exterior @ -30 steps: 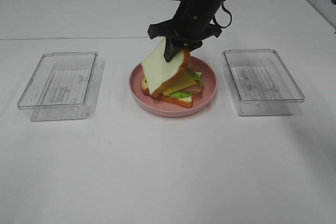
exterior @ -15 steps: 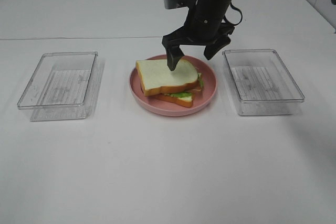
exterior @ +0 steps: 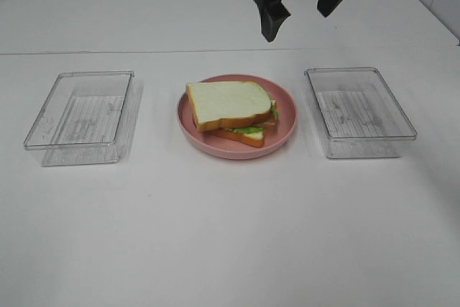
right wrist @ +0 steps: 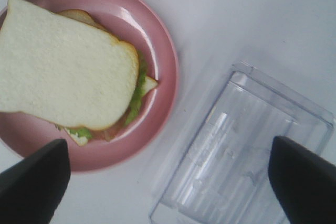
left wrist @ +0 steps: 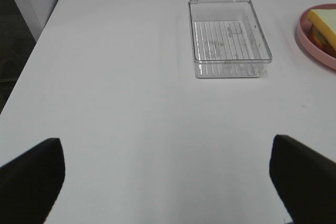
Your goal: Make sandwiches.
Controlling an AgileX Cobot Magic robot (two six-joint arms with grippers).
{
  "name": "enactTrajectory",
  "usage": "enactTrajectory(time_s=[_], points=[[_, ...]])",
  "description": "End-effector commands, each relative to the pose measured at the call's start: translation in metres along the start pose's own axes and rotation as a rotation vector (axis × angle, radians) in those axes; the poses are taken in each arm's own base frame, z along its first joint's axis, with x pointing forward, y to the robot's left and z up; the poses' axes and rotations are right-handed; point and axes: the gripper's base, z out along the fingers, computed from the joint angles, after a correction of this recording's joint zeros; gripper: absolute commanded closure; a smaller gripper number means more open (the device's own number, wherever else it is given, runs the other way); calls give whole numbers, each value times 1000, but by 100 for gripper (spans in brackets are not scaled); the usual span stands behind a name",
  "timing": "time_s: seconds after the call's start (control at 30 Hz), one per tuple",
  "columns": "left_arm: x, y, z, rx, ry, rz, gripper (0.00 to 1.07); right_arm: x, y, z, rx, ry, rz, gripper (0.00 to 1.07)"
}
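The sandwich (exterior: pixel 228 108) lies on the pink plate (exterior: pixel 286 109) in the middle of the table. A white bread slice is on top, with lettuce, cheese and a lower slice showing beneath. It also shows in the right wrist view (right wrist: pixel 65 64) and at the edge of the left wrist view (left wrist: pixel 325 20). My right gripper (exterior: pixel 298 18) is open and empty, raised above and behind the plate, apart from the sandwich. My left gripper (left wrist: pixel 168 182) is open and empty, over bare table short of the left tray; it is out of the exterior high view.
A clear plastic tray (exterior: pixel 83 116) stands left of the plate and shows in the left wrist view (left wrist: pixel 229 38). Another clear tray (exterior: pixel 358 111) stands right of the plate and shows in the right wrist view (right wrist: pixel 247 156). Both trays hold nothing.
My right gripper let go of the top bread slice, which now lies flat on the stack. The gripper then rose and drew back from the plate.
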Motion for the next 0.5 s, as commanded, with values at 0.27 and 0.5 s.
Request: enactTrajectory(time_s=[0.27, 0.5], points=[[1, -1, -1, 6, -17, -8, 9, 27, -8, -72, 20, 28, 44, 8], [1, -1, -1, 6, -17, -8, 9, 59, -7, -101, 1, 21, 71, 8]])
